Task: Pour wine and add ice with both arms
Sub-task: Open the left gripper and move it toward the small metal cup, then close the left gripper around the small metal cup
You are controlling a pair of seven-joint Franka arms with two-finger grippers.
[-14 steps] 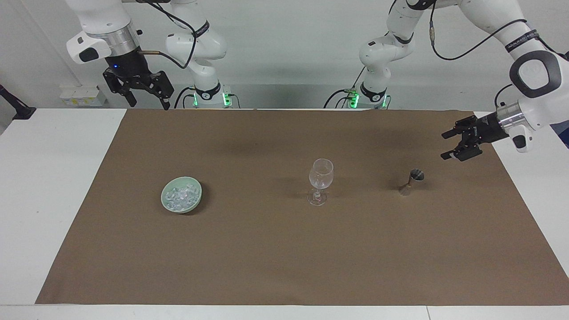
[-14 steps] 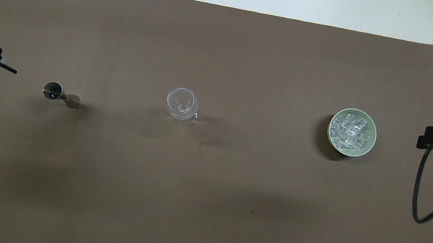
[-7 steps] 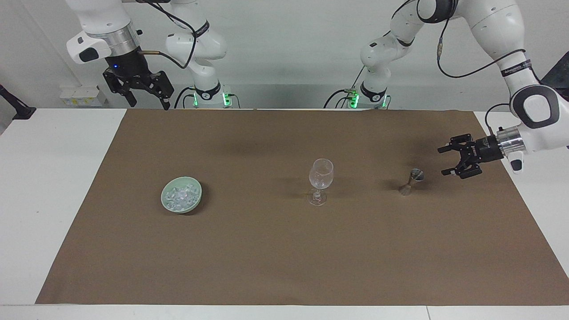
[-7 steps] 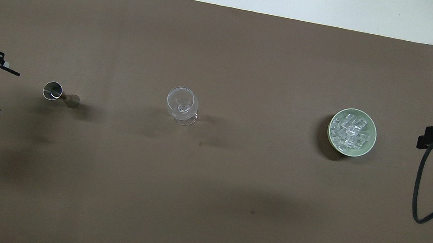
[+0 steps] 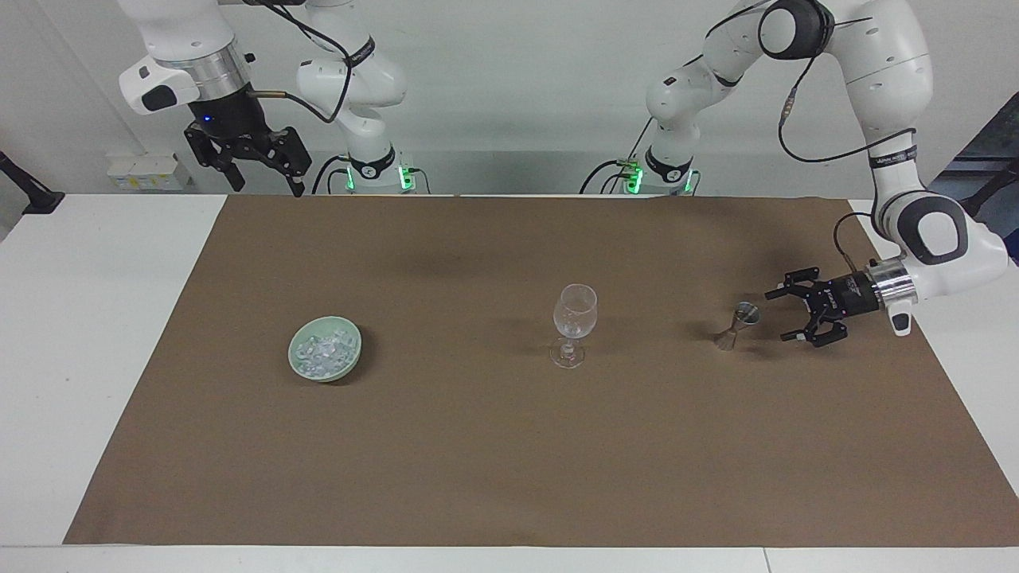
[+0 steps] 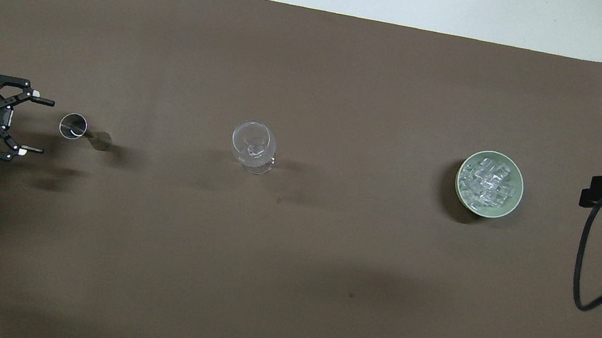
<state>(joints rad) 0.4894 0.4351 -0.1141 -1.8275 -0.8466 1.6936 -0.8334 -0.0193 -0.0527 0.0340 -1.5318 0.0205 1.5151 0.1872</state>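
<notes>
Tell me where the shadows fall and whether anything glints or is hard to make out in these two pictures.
Facing view: soft arm shadows darken the brown mat nearer the robots; the wine glass is faint, see-through. Overhead view: the bowl casts a dark crescent, the ice glints, a blurred shadow lies under the left gripper, and the metal jigger shines.

Plain brown mat (image 5: 478, 446) on white worktop (image 5: 87, 334); pale green bowl (image 5: 347, 360), whitish ice (image 5: 320, 351); clear glass (image 5: 575, 312); silver jigger (image 5: 737, 325).
</notes>
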